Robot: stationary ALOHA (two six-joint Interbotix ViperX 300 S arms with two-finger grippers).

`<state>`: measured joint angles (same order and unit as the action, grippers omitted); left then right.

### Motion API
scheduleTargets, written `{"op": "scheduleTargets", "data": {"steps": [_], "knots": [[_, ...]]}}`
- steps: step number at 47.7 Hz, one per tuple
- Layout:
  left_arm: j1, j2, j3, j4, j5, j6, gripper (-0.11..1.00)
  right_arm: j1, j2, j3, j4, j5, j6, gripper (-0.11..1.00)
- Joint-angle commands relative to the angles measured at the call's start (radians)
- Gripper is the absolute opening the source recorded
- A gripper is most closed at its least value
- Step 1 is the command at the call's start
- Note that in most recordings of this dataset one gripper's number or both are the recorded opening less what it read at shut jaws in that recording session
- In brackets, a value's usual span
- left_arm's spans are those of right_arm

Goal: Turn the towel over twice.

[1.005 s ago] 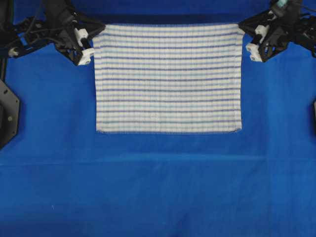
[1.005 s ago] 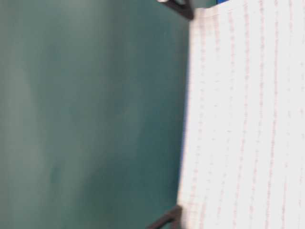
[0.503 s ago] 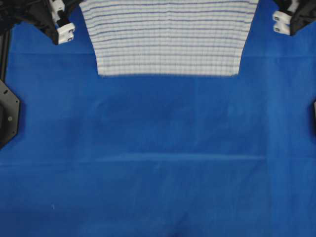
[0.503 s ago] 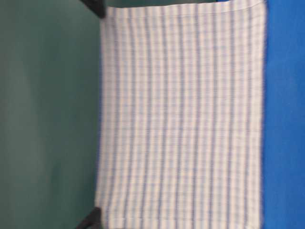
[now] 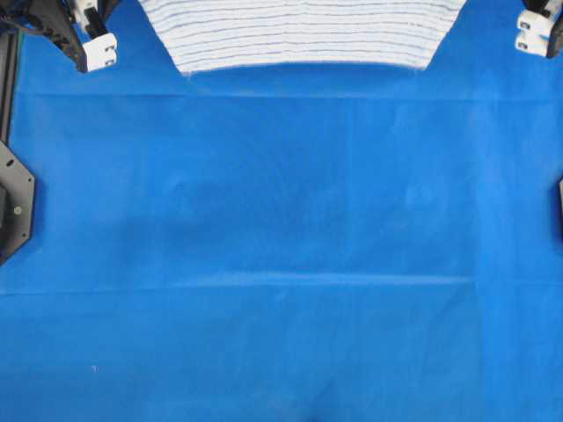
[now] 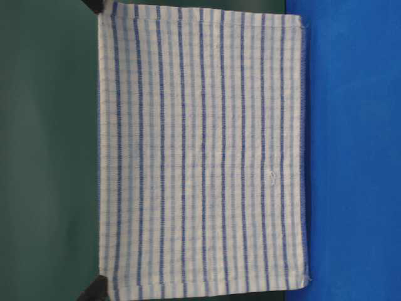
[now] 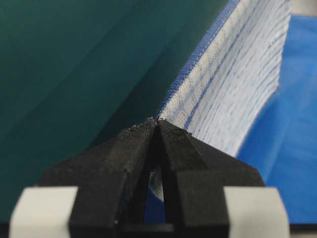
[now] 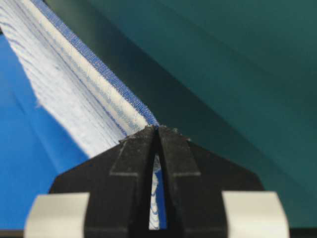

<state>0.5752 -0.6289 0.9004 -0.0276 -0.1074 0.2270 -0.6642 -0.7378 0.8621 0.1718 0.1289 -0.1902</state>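
Observation:
The towel [image 5: 303, 35], white with thin blue stripes, hangs upright as a flat sheet [image 6: 200, 157] between my two grippers. My left gripper [image 7: 157, 120] is shut on one top corner, and the hemmed edge [image 7: 233, 74] stretches away from it. The opposite top corner is pinched in my right gripper [image 8: 157, 128], also shut, with the towel [image 8: 74, 84] running off to its left. In the table-level view a black fingertip [image 6: 95, 6] shows at one raised corner and another fingertip [image 6: 94, 290] at the other. The lower hem [image 5: 299, 65] hangs close to the table at the far side.
A plain blue cloth [image 5: 281, 264] covers the whole table. A dark green backdrop [image 6: 44, 157] stands behind the towel. Black arm mounts sit at the left edge [image 5: 13, 202] and the right edge [image 5: 559, 202] of the table.
Both grippers have lifted the towel off the table and drawn it toward the far side. It went from lying flat to hanging upright.

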Motion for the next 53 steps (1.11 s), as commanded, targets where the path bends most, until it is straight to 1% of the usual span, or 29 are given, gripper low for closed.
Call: {"op": "scheduleTargets", "data": {"steps": [1, 5, 9, 12, 16, 19, 22, 26, 31, 38, 46, 53], "knots": [[-0.012, -0.002, -0.020, 0.000, 0.028, -0.002, 0.03, 0.015, 0.006, -0.005, 0.009, 0.020, 0.006, 0.05], [-0.046, -0.002, -0.008, 0.000, 0.091, -0.012, 0.03, 0.041, 0.009, 0.031, 0.026, 0.054, 0.020, 0.05], [-0.083, 0.003, 0.015, 0.000, 0.143, -0.043, 0.03, 0.078, 0.012, 0.075, 0.041, 0.089, 0.046, 0.05], [-0.112, 0.009, 0.043, 0.000, 0.167, -0.075, 0.03, 0.114, 0.015, 0.115, 0.049, 0.107, 0.069, 0.05], [-0.167, 0.029, 0.094, -0.005, 0.172, -0.084, 0.03, 0.173, 0.025, 0.173, 0.055, 0.118, 0.110, 0.05], [-0.215, 0.058, 0.138, -0.006, 0.155, -0.100, 0.03, 0.216, 0.040, 0.207, 0.057, 0.112, 0.143, 0.05], [-0.259, 0.095, 0.178, -0.006, 0.127, -0.130, 0.03, 0.258, 0.060, 0.236, 0.057, 0.100, 0.178, 0.05], [-0.321, 0.152, 0.219, -0.005, 0.077, -0.196, 0.03, 0.313, 0.100, 0.268, 0.057, 0.077, 0.229, 0.05], [-0.387, 0.215, 0.245, -0.005, 0.025, -0.268, 0.03, 0.383, 0.161, 0.293, 0.057, 0.041, 0.291, 0.05], [-0.499, 0.304, 0.262, -0.005, -0.044, -0.339, 0.03, 0.506, 0.256, 0.316, 0.057, -0.008, 0.373, 0.05], [-0.643, 0.408, 0.253, -0.006, -0.098, -0.408, 0.03, 0.644, 0.336, 0.313, 0.058, -0.064, 0.457, 0.05], [-0.736, 0.465, 0.235, -0.005, -0.115, -0.440, 0.03, 0.747, 0.383, 0.305, 0.058, -0.098, 0.529, 0.05]]}}
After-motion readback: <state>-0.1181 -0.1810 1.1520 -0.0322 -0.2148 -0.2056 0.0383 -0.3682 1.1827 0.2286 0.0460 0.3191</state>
